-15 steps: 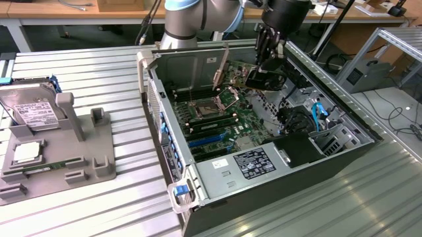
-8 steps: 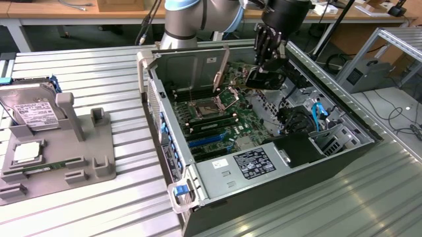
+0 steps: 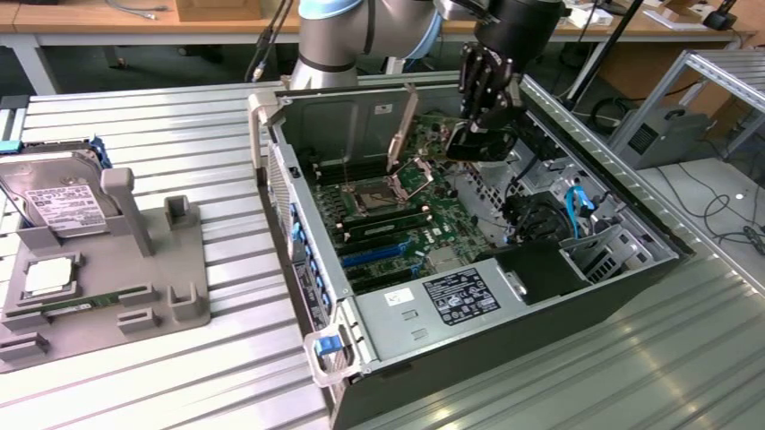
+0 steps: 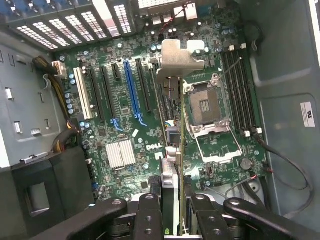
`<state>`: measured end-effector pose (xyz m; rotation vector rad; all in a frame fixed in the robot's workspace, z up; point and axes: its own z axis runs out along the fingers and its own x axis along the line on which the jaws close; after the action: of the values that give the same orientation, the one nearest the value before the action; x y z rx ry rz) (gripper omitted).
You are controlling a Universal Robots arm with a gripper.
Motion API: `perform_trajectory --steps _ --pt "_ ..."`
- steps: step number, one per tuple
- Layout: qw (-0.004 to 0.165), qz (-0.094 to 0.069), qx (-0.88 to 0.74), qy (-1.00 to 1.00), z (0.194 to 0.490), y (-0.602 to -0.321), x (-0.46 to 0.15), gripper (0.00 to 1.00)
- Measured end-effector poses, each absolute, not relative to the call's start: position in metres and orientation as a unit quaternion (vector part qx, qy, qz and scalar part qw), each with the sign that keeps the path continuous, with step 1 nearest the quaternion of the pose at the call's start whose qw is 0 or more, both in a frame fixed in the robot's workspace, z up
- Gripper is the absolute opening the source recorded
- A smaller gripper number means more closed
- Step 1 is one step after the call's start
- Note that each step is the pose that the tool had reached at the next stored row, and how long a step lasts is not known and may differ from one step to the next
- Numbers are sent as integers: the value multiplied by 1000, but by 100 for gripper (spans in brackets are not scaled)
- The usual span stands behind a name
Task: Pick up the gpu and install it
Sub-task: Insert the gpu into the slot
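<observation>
One gpu (image 3: 433,133), one hard drive (image 3: 54,193), one silvery chip (image 3: 48,276) and one memory stick (image 3: 74,305) are in view; the last three sit on the grey holder (image 3: 167,309) at nine o'clock of the open computer case (image 3: 502,345). The arm (image 3: 347,36) reaches down into the case toward its twelve o'clock end. Its gripper (image 3: 476,134), fingers (image 4: 150,217) half closed, pinches the gpu on edge over the motherboard (image 4: 120,125).

Bright, even overhead light pales the tabletop (image 3: 156,385), with soft glare along its ridges. Beneath the jaws, the open case (image 3: 347,121) lies dimmer, its corners shadowed.
</observation>
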<state>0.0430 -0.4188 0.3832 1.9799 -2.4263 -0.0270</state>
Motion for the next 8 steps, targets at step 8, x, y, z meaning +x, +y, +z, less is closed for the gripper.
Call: perform_trajectory --steps 8 --pt "5 -8 661 -750 383 -419 43 27"
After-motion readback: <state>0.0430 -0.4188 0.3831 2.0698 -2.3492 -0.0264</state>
